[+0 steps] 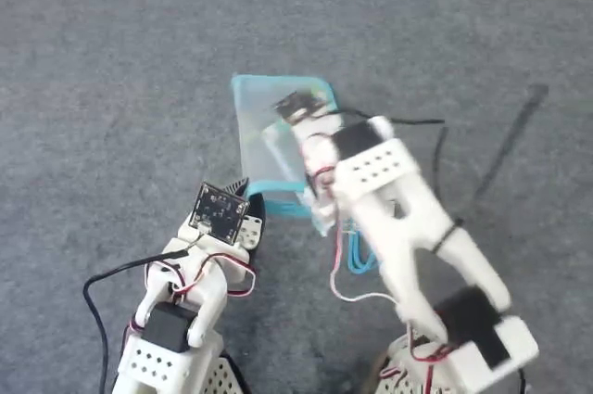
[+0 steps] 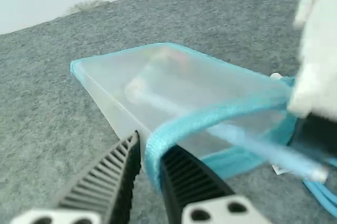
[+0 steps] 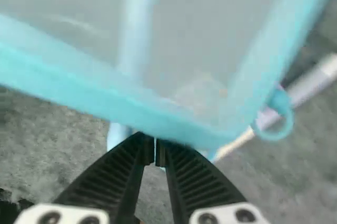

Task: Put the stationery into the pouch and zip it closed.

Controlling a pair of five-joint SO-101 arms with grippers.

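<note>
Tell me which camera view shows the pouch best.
The left wrist view: the pouch lies nearly whole, translucent body, blue trim and mouth, its rim pinched in the left end effector. In the high view the right arm covers part of it; the right wrist view gives a close stretch of trim and wall.

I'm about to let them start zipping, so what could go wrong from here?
1. A pen appears to poke out past the mouth of the pouch; the zip would likely jam on it.
2. The left claw pinches only the thin blue trim, so the pouch may slip free once the zip is pulled.
</note>
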